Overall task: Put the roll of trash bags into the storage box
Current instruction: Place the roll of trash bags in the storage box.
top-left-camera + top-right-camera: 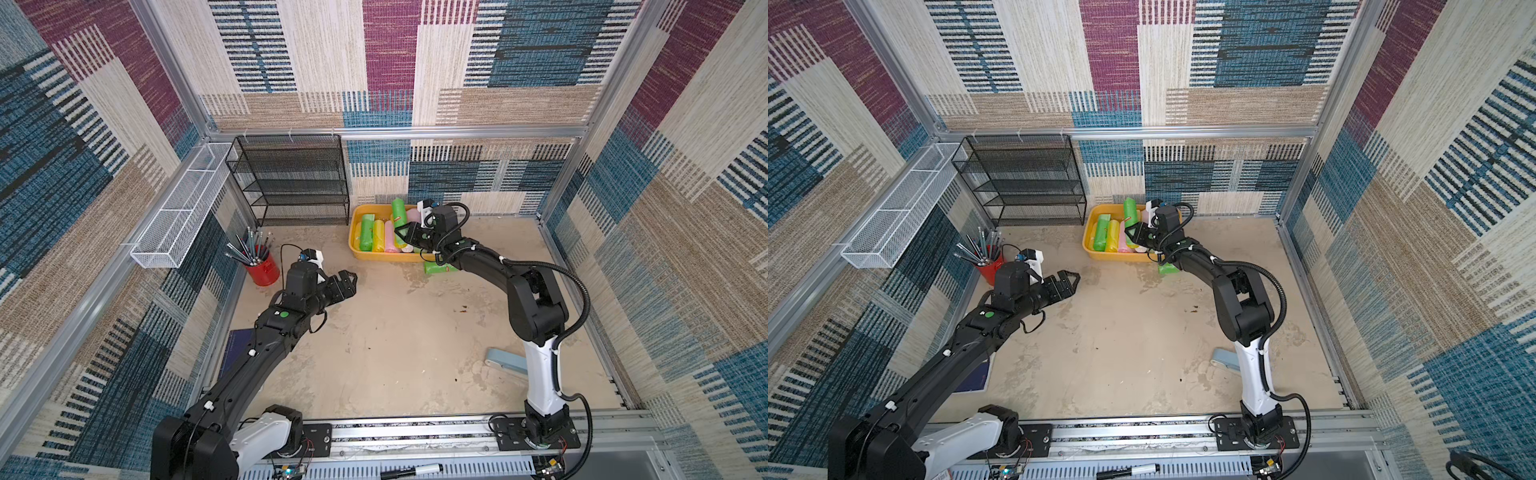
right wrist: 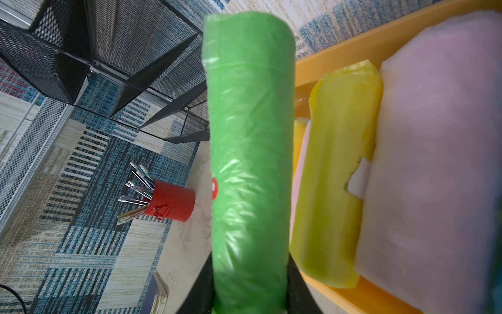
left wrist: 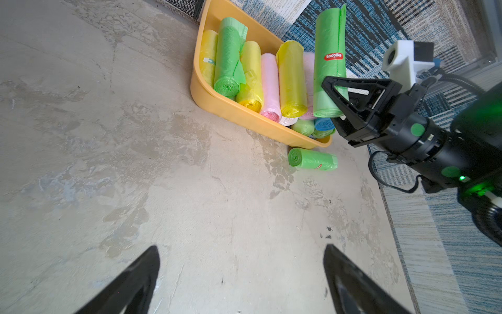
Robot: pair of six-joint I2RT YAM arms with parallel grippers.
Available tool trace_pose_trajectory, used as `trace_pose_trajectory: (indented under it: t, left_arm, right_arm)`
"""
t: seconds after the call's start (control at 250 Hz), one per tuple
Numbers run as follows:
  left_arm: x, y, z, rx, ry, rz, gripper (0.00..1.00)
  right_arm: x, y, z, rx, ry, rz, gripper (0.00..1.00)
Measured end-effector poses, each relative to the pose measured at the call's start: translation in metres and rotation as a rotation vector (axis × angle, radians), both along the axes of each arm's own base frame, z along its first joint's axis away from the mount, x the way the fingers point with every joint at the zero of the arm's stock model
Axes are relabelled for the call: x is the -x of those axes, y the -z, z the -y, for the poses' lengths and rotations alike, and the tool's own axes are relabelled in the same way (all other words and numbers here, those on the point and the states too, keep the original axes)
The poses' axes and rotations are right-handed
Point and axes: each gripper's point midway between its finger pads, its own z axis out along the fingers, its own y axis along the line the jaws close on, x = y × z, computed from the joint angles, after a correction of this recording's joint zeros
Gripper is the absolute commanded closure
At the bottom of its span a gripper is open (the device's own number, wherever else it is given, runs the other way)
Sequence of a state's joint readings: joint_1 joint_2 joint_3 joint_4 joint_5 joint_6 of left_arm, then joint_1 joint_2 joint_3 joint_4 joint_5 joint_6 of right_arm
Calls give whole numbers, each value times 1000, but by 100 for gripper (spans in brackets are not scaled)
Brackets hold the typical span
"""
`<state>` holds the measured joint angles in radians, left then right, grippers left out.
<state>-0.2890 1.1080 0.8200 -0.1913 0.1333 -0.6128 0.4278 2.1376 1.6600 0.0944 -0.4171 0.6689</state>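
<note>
Green roll [image 3: 329, 54] poised over the storage box [image 3: 202, 87], placing step.
My right gripper [image 3: 330, 102] pinches its lower end, roll near upright above the packed rolls [image 3: 290, 81], far side of the table [image 1: 395, 332]; left gripper [image 3: 241, 250] hangs spread and empty, near left. Next I'd lower, lay it flat, then let go.

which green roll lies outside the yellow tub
The green roll on the tabletop beside the tub; the rest lie inside it or in the right gripper.
</note>
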Motion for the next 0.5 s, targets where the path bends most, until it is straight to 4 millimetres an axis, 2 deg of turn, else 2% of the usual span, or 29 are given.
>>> trace_pose_trajectory:
  t: [0.5]
  left_arm:
    - [-1, 4, 0, -5, -2, -10, 5]
  right_arm:
    - [-13, 11, -16, -19, -8, -41, 80]
